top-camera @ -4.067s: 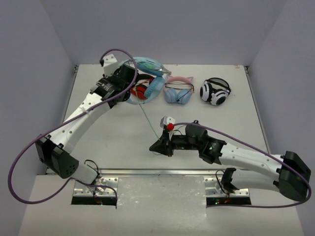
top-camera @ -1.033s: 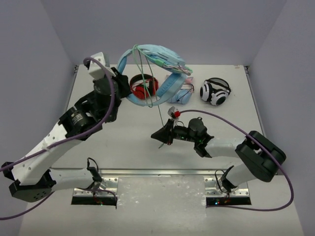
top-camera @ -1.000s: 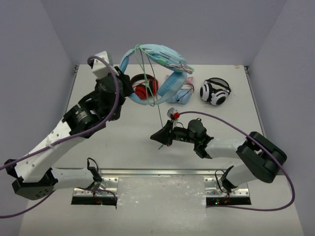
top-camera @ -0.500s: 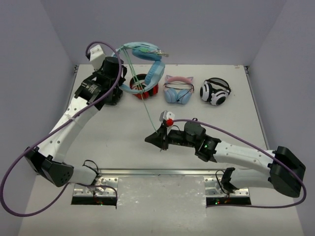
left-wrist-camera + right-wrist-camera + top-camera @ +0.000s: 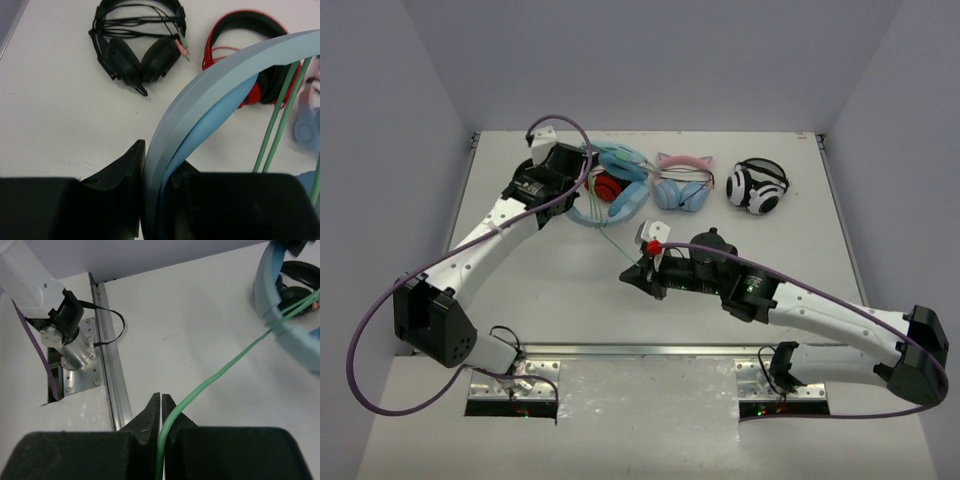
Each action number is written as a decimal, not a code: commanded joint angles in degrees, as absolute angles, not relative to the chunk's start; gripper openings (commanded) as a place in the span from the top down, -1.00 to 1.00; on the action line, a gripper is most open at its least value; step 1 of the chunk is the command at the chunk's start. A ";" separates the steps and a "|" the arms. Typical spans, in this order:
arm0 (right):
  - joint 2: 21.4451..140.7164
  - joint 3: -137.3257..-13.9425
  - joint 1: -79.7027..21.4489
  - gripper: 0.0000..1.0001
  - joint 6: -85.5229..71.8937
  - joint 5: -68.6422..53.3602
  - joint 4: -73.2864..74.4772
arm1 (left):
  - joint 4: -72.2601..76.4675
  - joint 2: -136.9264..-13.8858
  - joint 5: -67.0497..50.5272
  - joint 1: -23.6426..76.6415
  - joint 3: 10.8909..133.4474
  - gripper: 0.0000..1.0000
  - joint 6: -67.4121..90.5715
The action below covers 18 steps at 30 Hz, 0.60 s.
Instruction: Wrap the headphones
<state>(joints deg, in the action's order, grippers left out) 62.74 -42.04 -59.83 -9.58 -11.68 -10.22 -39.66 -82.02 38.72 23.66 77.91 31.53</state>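
Five pairs here (black pair (image 5: 137, 50), red pair (image 5: 240, 30), cat-ear pair (image 5: 680, 187), white-black pair (image 5: 757, 187) just lying there); left gripper (image 5: 157, 172) clamps the headphones (image 5: 225, 80) by the band, right gripper (image 5: 161, 401) pinches their one green cable (image 5: 215, 377).

I hold the light-blue headphones (image 5: 625, 203) by the headband (image 5: 200, 105) in my left gripper (image 5: 157, 170), far left; their pale-green cable (image 5: 215, 378) stretches into my right gripper (image 5: 160, 400).

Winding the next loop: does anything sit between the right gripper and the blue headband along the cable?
Nothing visible does. The cable runs free above the table from the right gripper to the headphones, which the left gripper holds. The red headphones lie behind the headband.
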 commanded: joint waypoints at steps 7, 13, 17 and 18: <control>67.50 -58.88 -54.41 0.97 8.16 -12.75 15.37 | -28.11 -79.81 22.78 24.60 68.12 0.99 17.32; 68.64 -62.92 -48.25 0.97 14.75 -8.80 17.31 | -32.26 -79.72 19.61 34.86 62.77 0.99 10.29; 72.24 -66.09 -47.46 0.97 17.14 -5.19 18.98 | -30.85 -78.66 14.51 39.54 58.89 0.99 7.82; 73.03 -66.79 -47.29 0.97 17.49 -3.88 19.07 | -30.76 -78.49 12.33 40.07 58.71 0.99 7.56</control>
<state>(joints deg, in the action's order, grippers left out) 71.77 -62.26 -48.10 14.13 -9.37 19.14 -33.28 -81.73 17.76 38.63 59.59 11.55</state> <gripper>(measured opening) 0.013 0.148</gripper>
